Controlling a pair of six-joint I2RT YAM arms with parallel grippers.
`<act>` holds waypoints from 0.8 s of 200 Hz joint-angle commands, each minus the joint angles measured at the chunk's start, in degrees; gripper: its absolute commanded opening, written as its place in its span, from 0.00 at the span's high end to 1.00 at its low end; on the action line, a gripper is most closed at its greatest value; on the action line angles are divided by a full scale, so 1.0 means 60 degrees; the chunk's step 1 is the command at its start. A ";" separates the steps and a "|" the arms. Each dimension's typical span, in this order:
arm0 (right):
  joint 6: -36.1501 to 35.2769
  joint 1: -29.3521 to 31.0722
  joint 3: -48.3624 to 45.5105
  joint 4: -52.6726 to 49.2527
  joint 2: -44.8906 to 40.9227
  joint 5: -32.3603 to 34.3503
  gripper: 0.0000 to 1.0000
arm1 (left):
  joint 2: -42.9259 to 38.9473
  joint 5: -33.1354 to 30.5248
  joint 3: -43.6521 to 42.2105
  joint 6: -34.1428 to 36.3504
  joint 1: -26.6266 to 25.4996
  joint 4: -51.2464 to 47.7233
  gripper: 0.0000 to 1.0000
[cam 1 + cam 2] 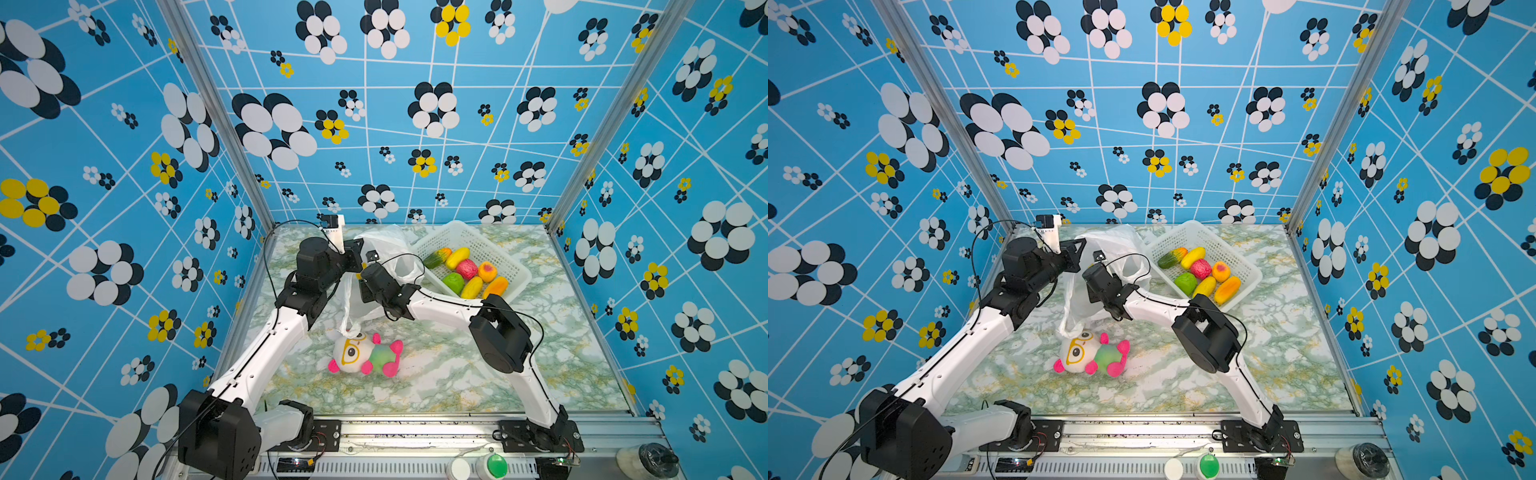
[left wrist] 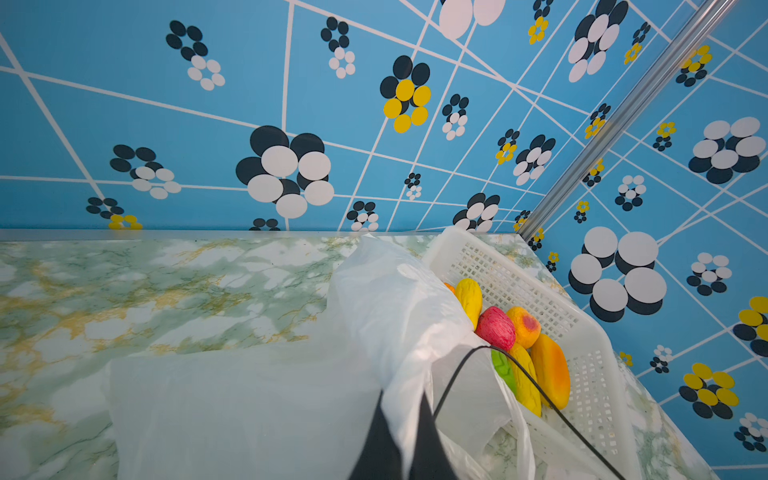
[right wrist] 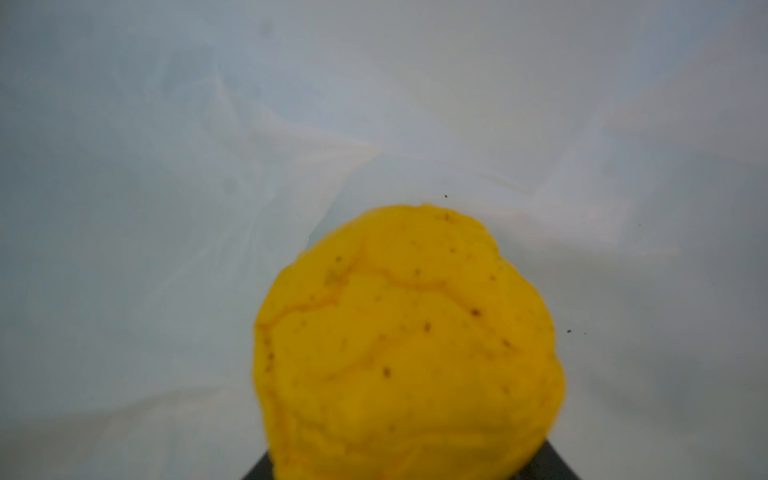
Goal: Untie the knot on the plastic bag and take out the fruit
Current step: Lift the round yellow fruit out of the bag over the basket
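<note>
The white perforated basket (image 1: 473, 240) (image 1: 1208, 241) sits at the far right of the marbled table (image 1: 457, 374). We count seven toy fruits in it (image 1: 466, 269) (image 1: 1200, 269): yellow, orange, pink-red, green and dark green, lying close together on its floor. The left wrist view shows the same pile (image 2: 496, 328) against the basket's wall (image 2: 519, 274).

Just beside the basket, on its left in both top views, the plastic bag (image 1: 386, 241) (image 1: 1117, 243) is lifted off the table, and one loop handle (image 1: 350, 330) hangs down to the head of a plush doll (image 1: 365, 355).

The left gripper (image 1: 358, 255) (image 2: 401, 415) is fully closed, pinching a fold of the bag's film (image 2: 249, 395).

The right gripper (image 3: 407, 415) reaches inside the bag. In its wrist view translucent plastic (image 3: 166, 166) fills everything around it, and its jaws stand partway closed on a yellow fruit (image 3: 409, 340) that sits between the dark fingers (image 3: 555, 459). In the top views the bag hides this gripper's tips.
</note>
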 commanded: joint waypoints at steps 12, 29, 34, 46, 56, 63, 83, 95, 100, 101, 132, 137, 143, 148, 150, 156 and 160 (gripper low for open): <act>-0.0607 0.0025 -0.1716 0.2044 -0.1315 -0.0589 0.68 | -0.0103 -0.0189 -0.0249 -0.0100 0.0161 0.0312 1.00; -0.0861 0.0029 -0.2346 0.2454 -0.1788 -0.0939 0.69 | -0.0111 -0.0135 -0.0241 -0.0138 0.0186 0.0310 1.00; -0.0953 0.0025 -0.2546 0.2593 -0.1941 -0.1052 0.70 | -0.0102 -0.0120 -0.0232 -0.0150 0.0192 0.0309 1.00; -0.1185 0.0030 -0.3057 0.2949 -0.2311 -0.1310 0.71 | -0.0079 -0.0080 -0.0215 -0.0150 0.0193 0.0294 1.00; -0.1415 0.0026 -0.3502 0.3314 -0.2632 -0.1581 0.71 | -0.0063 -0.0039 -0.0197 -0.0159 0.0194 0.0280 1.00; -0.1568 0.0023 -0.3825 0.3555 -0.2857 -0.1785 0.71 | -0.0055 -0.0032 -0.0189 -0.0180 0.0194 0.0287 1.00; -0.1941 0.0058 -0.4599 0.4019 -0.3555 -0.2247 0.71 | -0.0046 0.0020 -0.0187 -0.0186 0.0208 0.0276 1.00; -0.2119 0.0073 -0.4949 0.4150 -0.3977 -0.2427 0.71 | -0.0063 0.0027 -0.0180 -0.0182 0.0216 0.0278 1.00; -0.2182 0.0074 -0.5083 0.4217 -0.4142 -0.2484 0.71 | -0.0056 0.0028 -0.0183 -0.0194 0.0210 0.0272 1.00; -0.2182 0.0075 -0.5112 0.4212 -0.4186 -0.2483 0.71 | -0.0064 0.0028 -0.0183 -0.0195 0.0209 0.0276 1.00; -0.2521 0.0086 -0.6121 0.4793 -0.5404 -0.2056 0.71 | -0.0129 0.0019 -0.0233 -0.0193 0.0237 0.0294 1.00; -0.2582 0.0089 -0.6295 0.4921 -0.5623 -0.1864 0.71 | -0.0125 0.0029 -0.0234 -0.0181 0.0241 0.0293 1.00; -0.2668 0.0089 -0.6510 0.5040 -0.5869 -0.1549 0.72 | -0.0130 0.0038 -0.0231 -0.0188 0.0236 0.0292 1.00; -0.2716 0.0086 -0.6676 0.5144 -0.6068 -0.1249 0.73 | -0.0143 0.0038 -0.0230 -0.0186 0.0237 0.0291 1.00; -0.2743 0.0088 -0.6726 0.5171 -0.6129 -0.1119 0.73 | -0.0145 0.0041 -0.0231 -0.0193 0.0237 0.0294 1.00; -0.2808 0.0075 -0.6899 0.5259 -0.6334 -0.0677 0.73 | -0.0145 0.0049 -0.0238 -0.0206 0.0256 0.0287 1.00; -0.2861 0.0061 -0.7009 0.5309 -0.6459 -0.0411 0.73 | -0.0138 0.0043 -0.0228 -0.0205 0.0252 0.0290 1.00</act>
